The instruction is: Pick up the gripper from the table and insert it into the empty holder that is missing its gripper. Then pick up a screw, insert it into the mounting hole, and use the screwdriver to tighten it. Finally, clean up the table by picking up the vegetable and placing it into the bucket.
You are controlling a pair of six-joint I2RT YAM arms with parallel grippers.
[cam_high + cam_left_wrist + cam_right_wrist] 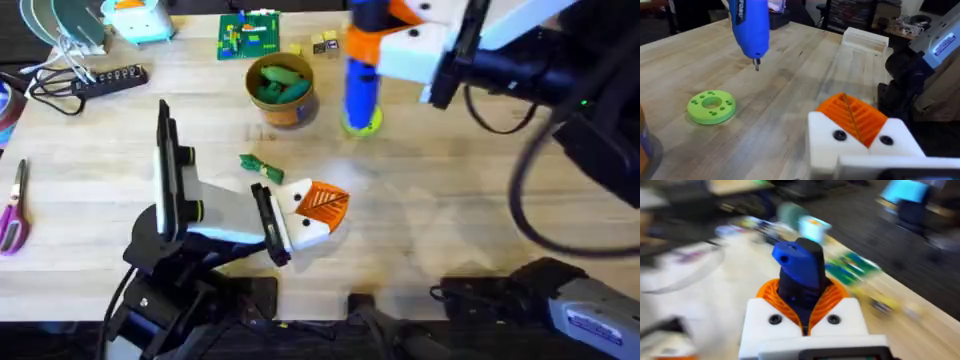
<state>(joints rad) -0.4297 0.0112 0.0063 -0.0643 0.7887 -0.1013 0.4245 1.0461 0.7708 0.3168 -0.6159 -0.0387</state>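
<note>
The right gripper [385, 45], reaching in from the far right, is clamped on the upright blue screwdriver [362, 75] above the green disc [363, 122], while the left gripper [322, 208] rests low, fingers together, near the vegetable [262, 166].

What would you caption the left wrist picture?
Blue screwdriver hovering tip-down over the wooden table, near a lime-green disc.
</note>
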